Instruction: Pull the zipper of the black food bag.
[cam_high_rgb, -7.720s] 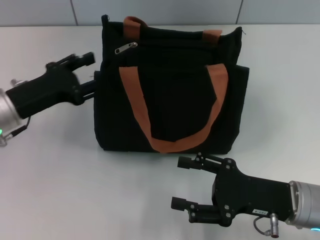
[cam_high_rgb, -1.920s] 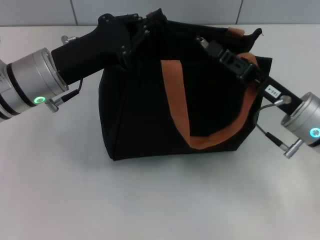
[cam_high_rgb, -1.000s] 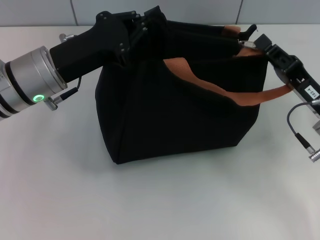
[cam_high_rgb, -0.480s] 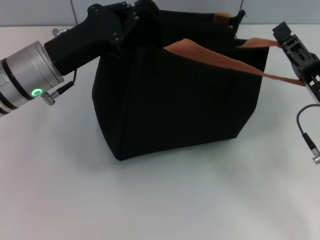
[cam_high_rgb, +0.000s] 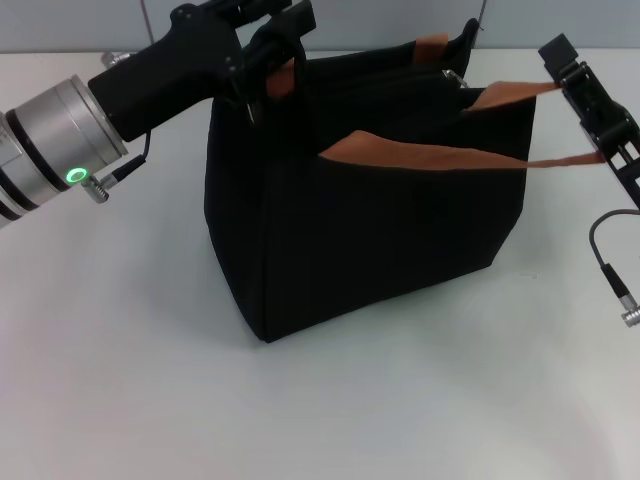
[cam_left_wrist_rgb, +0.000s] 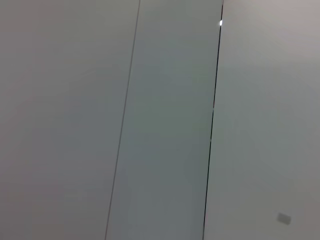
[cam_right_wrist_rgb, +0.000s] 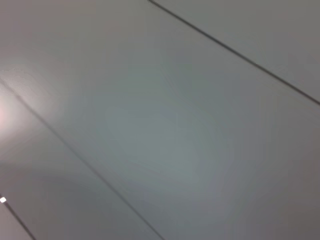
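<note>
On the white table (cam_high_rgb: 120, 380) the black food bag (cam_high_rgb: 370, 240) stands upright near the middle, its top edge between the two arms. At its upper left corner the left gripper (cam_high_rgb: 268, 40) is opening its fingers on the fabric beside an orange-brown strap. At the far right the right gripper (cam_high_rgb: 600, 125) has the other orange-brown strap handle (cam_high_rgb: 440, 155) caught against it and stretched across the bag's front; I cannot tell how its fingers stand. Near the bag's upper right corner glints the silver zipper (cam_high_rgb: 455, 76). Both wrist views show only grey wall panels (cam_left_wrist_rgb: 165, 125).
</note>
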